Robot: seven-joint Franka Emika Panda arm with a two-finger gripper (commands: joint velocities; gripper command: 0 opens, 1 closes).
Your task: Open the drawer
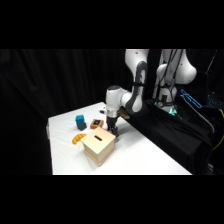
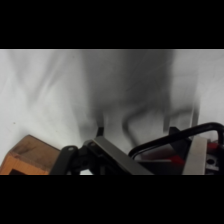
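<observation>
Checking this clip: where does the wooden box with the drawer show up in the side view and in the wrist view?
Side view: the wooden box sits low and left of centre on the white table, directly in front of the gripper.
Wrist view: an orange-brown wooden corner at the bottom left may be the box; I cannot tell for sure.
Shared landmark: the white table, also behind the gripper in the wrist view.
</observation>
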